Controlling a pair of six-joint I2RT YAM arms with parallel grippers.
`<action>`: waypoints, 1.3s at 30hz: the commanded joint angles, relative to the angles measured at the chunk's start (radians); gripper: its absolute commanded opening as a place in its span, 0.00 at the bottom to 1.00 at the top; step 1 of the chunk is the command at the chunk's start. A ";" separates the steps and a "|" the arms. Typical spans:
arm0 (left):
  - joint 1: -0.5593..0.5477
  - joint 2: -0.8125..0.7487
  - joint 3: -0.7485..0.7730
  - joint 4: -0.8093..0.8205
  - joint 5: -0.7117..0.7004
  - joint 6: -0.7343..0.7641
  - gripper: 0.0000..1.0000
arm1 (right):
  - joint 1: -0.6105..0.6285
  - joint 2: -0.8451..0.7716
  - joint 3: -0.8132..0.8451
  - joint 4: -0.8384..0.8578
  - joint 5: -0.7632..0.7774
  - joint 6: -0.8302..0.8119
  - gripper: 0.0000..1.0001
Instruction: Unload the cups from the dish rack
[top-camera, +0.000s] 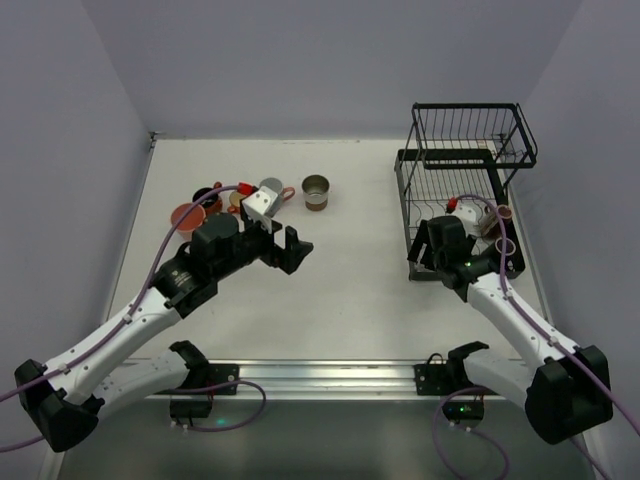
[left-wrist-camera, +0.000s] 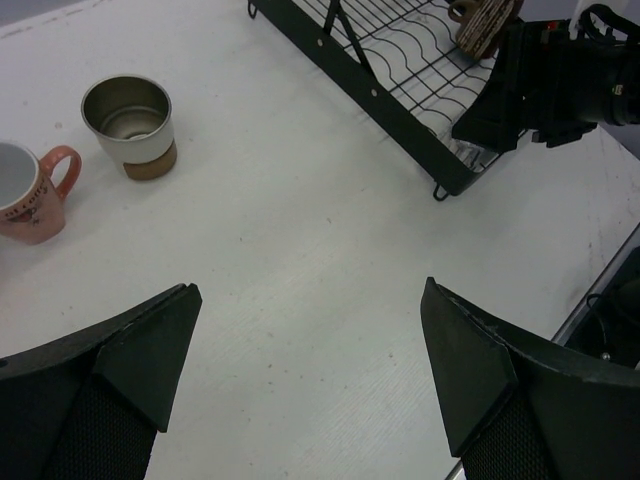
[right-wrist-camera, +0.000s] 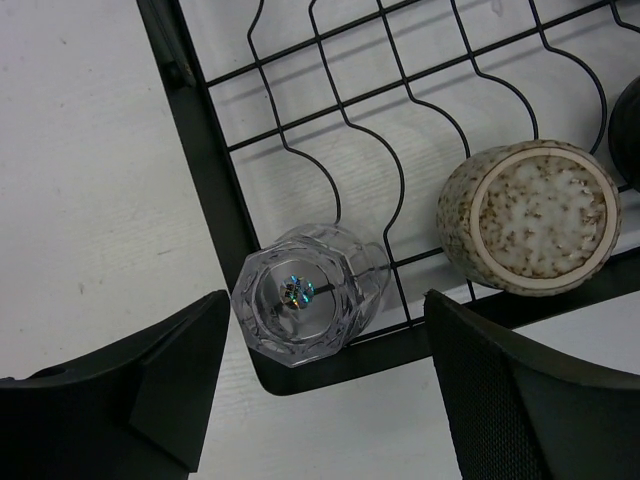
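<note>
The right fingers (right-wrist-camera: 130, 390) were nearest to the lens. They were spread wide and had nothing between them, and they were low over the near corner of the dish rack (right-wrist-camera: 185, 75). Straight ahead of the gap, in that corner of the lower tray, was a clear faceted glass cup (right-wrist-camera: 300, 295). Its round end faced the camera, so its long axis seemed to run almost along the line of approach; whether that end was the mouth or the base could not be told. The glass was a little closer to the left finger than to the right one, and it touched the black frame.

A speckled cream cup (right-wrist-camera: 535, 215) lay on its side on the wires, beyond the right finger, with its base toward the camera.

The left fingers (left-wrist-camera: 120, 370) were also wide open and empty. They were over the bare counter (left-wrist-camera: 300, 250), well apart from the rack, so the right arm was clearly the nearer one. The next move probably needed a short advance with a small shift to the left.
</note>
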 joint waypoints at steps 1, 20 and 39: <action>0.004 -0.028 -0.015 0.013 0.043 0.041 1.00 | -0.003 0.035 0.053 -0.026 0.058 0.017 0.80; 0.004 -0.045 -0.026 0.007 0.071 0.051 1.00 | -0.003 0.119 0.102 -0.037 0.038 0.041 0.30; 0.003 0.184 -0.101 0.605 0.492 -0.448 1.00 | -0.003 -0.352 0.017 0.337 -0.511 0.172 0.13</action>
